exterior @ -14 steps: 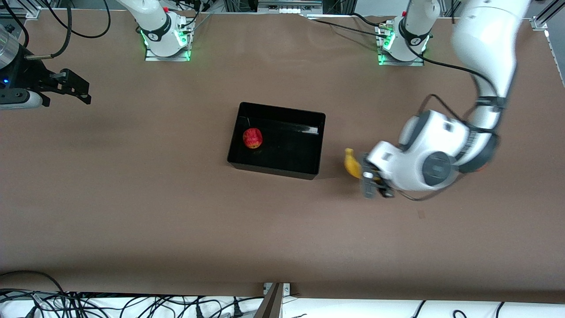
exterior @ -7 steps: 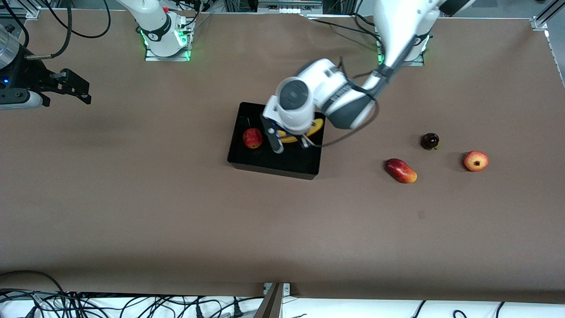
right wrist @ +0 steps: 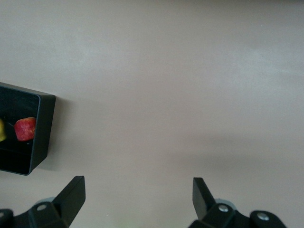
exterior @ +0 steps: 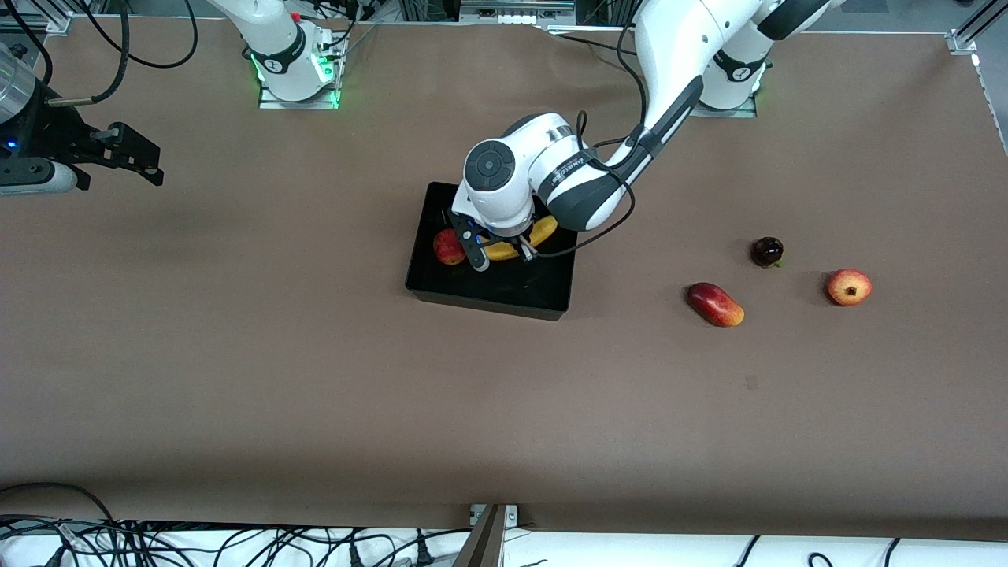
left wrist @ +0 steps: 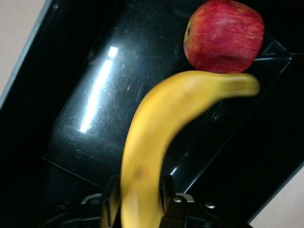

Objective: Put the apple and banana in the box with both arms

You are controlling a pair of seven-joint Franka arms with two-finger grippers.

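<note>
One of the two fruits is already home: the apple sits on the floor of the box, toward the right arm's end of it. Near to far from the front camera, the bare table comes first, then the box with the left gripper low over its middle. Its fingers pinch the banana around its middle, and the rest of the fruit juts out past the fingertips, its dark tip reaching almost to the apple; whether the two touch I cannot tell. The banana looks to be inside the box's walls but not yet released, so what remains, as I judge it, is for the fingers to part and the arm to lift clear. Three other fruits lie well apart toward the left arm's end. Farthest, the right gripper waits over bare table at the right arm's end, fingers spread wide, nothing between them.
</note>
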